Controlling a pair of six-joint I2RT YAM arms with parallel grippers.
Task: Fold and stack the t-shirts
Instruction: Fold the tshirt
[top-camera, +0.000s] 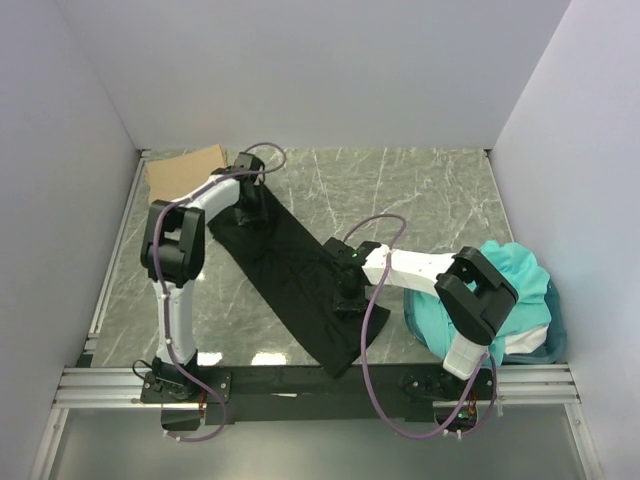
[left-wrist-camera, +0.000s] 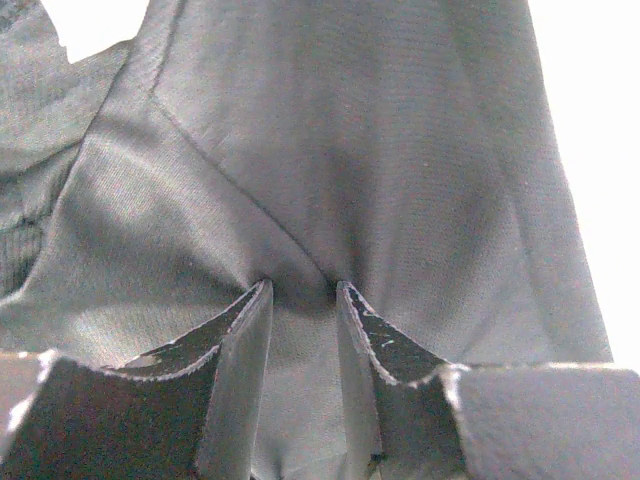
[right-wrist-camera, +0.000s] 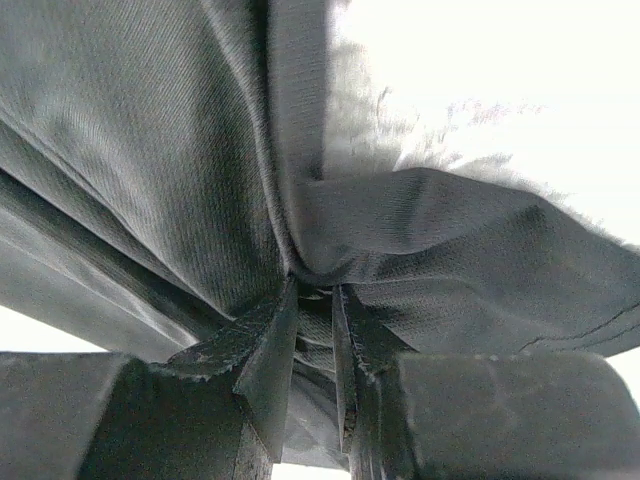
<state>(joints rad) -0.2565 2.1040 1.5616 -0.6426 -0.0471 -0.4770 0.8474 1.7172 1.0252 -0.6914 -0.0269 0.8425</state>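
Black t-shirt (top-camera: 290, 272) lies in a slanted band on the marble table (top-camera: 430, 190) in the overhead view, running from the left tool (top-camera: 247, 212) at its far end to the right tool (top-camera: 349, 297) nearer its close end. Tan-brown t-shirt (top-camera: 185, 170) sits just beyond the left tool. Teal t-shirts (top-camera: 510, 280) fill a blue tub (top-camera: 556, 342) outward of the right tool.

Left wrist view: both fingers (left-wrist-camera: 240, 345) are closing on a pucker of black cloth.

Right wrist view: the fingers (right-wrist-camera: 270, 345) pinch gathered black folds.

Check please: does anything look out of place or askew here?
The black shirt lies slanted across the table, pinched by the right hand, with the left hand closing on it. The teal shirts bulge over the rim of the blue tub. Nothing looks damaged.
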